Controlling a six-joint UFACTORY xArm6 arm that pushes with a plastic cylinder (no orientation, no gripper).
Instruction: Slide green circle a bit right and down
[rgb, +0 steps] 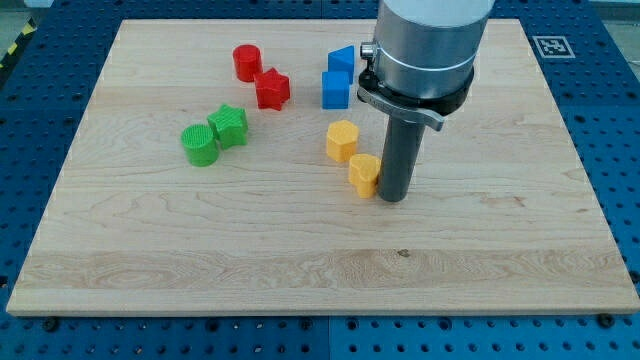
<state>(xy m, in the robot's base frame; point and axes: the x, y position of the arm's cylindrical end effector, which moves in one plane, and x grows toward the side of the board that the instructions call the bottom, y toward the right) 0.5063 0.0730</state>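
- On the wooden board (300, 250), my tip (392, 198) stands just right of centre, touching or almost touching the right side of a yellow block (364, 173).
- I carry no hand or jaws at all, only the straight dark rod (400, 155), so nothing is held.
- A second yellow block (342, 140) sits just up and to the view's left of the first one; the two are near each other, and I cannot tell if they touch.
- The green circle (200, 144) lies well to the view's left of my tip, in the left half of the board.
- The green star-like block (229, 126) sits just up and right of the green circle, touching it or nearly so.
- The red cylinder (247, 62) is toward the view's top, with the red star (272, 89) just below and right of it.
- Two blue blocks sit near the rod's housing: the blue triangle (342, 58) above, the blue cube-like block (336, 90) directly below it.
- Around the board runs a blue perforated table (60, 60).
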